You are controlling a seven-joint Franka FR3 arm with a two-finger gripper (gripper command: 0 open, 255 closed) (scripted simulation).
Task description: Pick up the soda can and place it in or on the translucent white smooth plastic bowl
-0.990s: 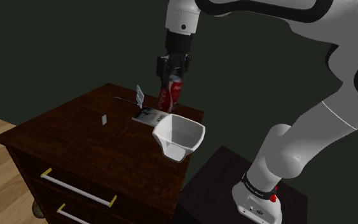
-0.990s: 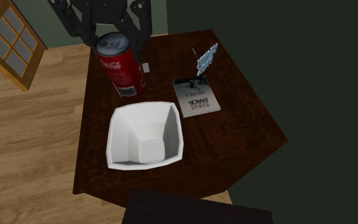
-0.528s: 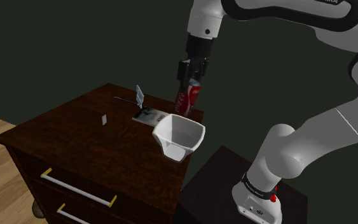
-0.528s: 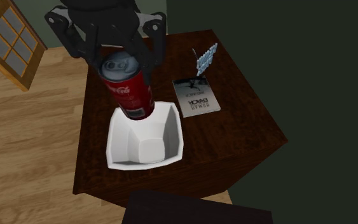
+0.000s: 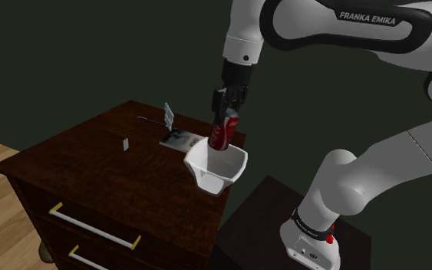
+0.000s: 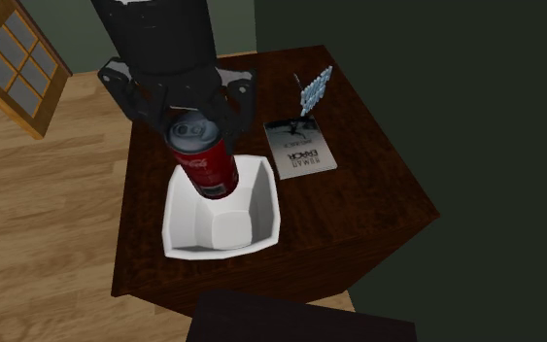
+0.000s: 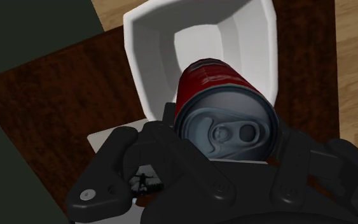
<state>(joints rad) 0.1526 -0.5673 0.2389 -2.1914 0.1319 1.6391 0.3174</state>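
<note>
your black two-finger gripper (image 6: 198, 120) grips the tilted red cylindrical soda can (image 6: 208, 165), its lower end inside the white angular bowl (image 6: 185, 225).

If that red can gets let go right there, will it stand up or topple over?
It likely topples: the soda can hangs tilted in the tool, above a sloping wall of the white bowl. Being round and smooth, it would probably slide or roll against it.
</note>
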